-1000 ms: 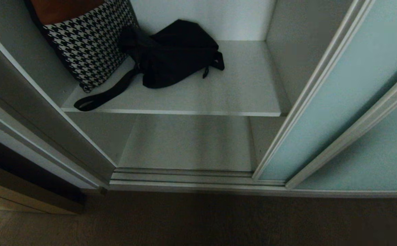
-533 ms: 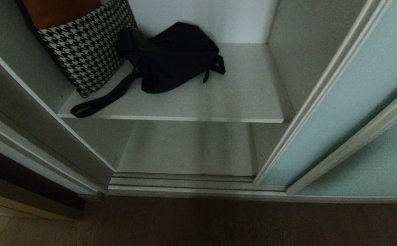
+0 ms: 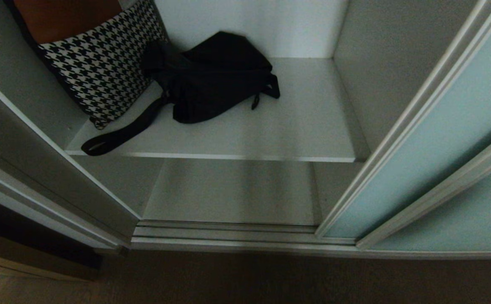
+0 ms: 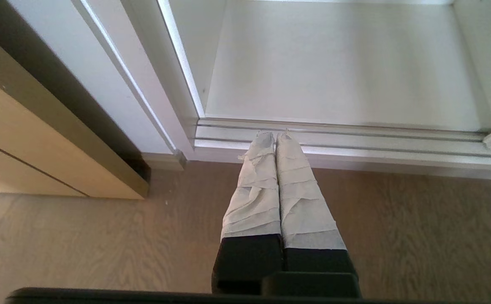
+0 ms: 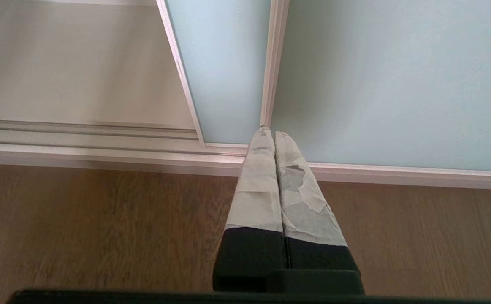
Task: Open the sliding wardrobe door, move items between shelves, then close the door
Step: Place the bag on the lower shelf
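Sliding wardrobe door (image 3: 418, 139) stands pushed aside to the right, baring the bay so the shelves can be reached; it rises just ahead of the right gripper (image 5: 268, 133), whose taped fingers are pressed together on nothing. Bulky black bag (image 3: 218, 78) lies on the upper shelf (image 3: 270, 139), strap trailing over the edge, out of both wrist views; the left gripper (image 4: 274, 136), likewise closed and empty, hangs low before the floor track (image 4: 355, 143), seemingly parked.

Houndstooth cushion (image 3: 101, 71) against the wardrobe's left wall, ribbed floor track (image 3: 224, 234), wooden floor (image 4: 80, 236).
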